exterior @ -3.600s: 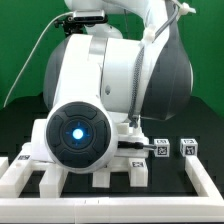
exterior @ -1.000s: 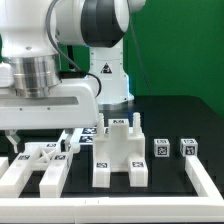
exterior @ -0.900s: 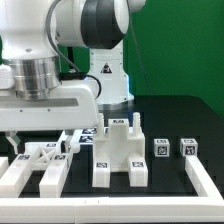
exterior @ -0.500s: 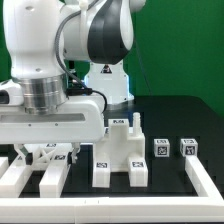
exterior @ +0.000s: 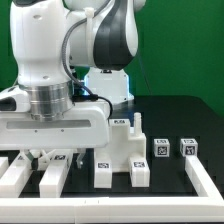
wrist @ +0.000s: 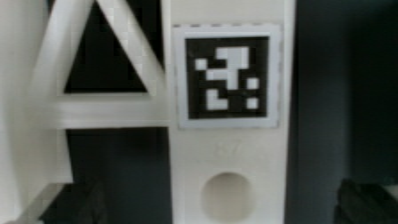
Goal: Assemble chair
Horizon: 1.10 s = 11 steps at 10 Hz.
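The chair lies in loose white tagged parts. A blocky stepped piece [exterior: 120,150] stands in the middle and two small cubes [exterior: 160,148] [exterior: 187,148] at the exterior view's right. Long parts [exterior: 53,175] lie at the left, under the arm. My gripper [exterior: 47,153] hangs low over those left parts. In the wrist view a white bar with a tag [wrist: 228,80] and an oval hole [wrist: 226,195] runs between the jaws. The X-braced piece [wrist: 89,70] lies beside it. My gripper [wrist: 217,208] is open, its dark fingers [wrist: 365,200] well apart from the bar.
The thin white border frame [exterior: 205,180] runs along the exterior view's right and front. The robot base [exterior: 108,85] stands at the back on the black table. The arm's big white links hide much of the left side.
The arm has swung away from the camera, then shifted toward the exterior view's right and dropped lower over the left parts. The stepped piece has moved slightly to the right.
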Tool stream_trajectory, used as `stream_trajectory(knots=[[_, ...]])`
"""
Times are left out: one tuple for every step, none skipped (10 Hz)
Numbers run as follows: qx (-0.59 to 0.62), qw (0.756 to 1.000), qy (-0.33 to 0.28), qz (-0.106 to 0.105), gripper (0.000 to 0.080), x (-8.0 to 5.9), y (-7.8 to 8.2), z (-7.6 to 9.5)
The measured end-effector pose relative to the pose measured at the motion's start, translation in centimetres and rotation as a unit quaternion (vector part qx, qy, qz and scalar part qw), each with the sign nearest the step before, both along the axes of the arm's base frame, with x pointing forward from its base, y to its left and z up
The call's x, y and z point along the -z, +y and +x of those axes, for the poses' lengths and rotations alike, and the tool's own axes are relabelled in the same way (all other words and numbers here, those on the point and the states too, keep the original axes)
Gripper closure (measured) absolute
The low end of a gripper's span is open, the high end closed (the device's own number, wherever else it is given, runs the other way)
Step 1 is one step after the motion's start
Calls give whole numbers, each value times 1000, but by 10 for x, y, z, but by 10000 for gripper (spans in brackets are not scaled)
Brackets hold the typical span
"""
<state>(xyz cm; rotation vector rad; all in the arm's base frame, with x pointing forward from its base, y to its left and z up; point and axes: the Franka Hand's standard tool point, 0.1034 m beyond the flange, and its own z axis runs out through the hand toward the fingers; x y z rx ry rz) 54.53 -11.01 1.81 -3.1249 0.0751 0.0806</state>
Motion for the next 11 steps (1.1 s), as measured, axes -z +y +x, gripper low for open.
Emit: stream_trajectory(knots=[[0, 1000, 2, -1, 151, 4, 1, -1], [1, 1000, 0, -3, 151, 6, 2, -1], [1, 1000, -1, -3, 151, 5, 1, -1], [1, 1000, 0, -3, 303, 6, 1, -1], [1, 1000, 0, -3, 303, 6, 1, -1], [1, 1000, 0, -3, 453, 6, 1, -1], [1, 1000, -1, -3, 515, 5, 1, 0], [1, 1000, -1, -3, 515, 6, 1, -1], [1, 1000, -1, -3, 515, 6, 1, -1], [1, 1000, -1, -3, 515, 6, 1, -1], [1, 1000, -1, -3, 515, 6, 1, -1]])
